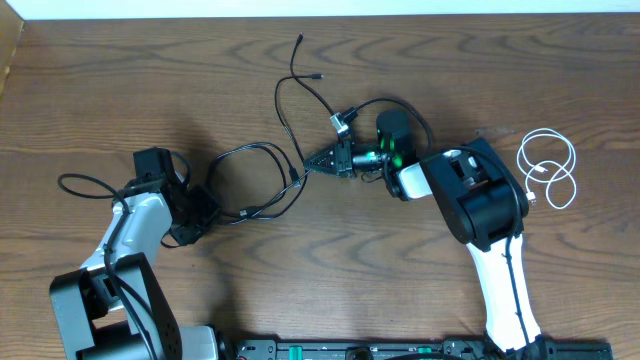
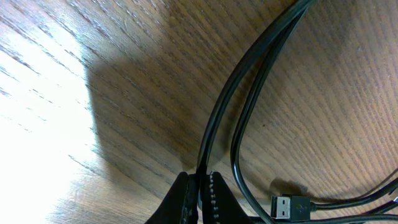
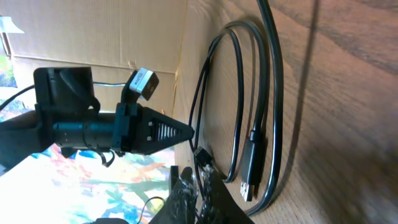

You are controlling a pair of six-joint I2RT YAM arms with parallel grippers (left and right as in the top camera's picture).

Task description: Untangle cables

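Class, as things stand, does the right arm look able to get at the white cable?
Probably yes: the white cable lies uncovered close beside the right arm. But its end effector points the other way, apparently shut on a black cable.

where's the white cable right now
In the overhead view the white cable lies coiled on the table's right side, just beyond the right arm, apart from the black cables at mid-table.

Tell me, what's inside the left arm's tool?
A thin black cable is pinched between the shut fingers of the left tool, over the wooden table. The stretch inside the grip is covered, so how deep it sits cannot be seen.
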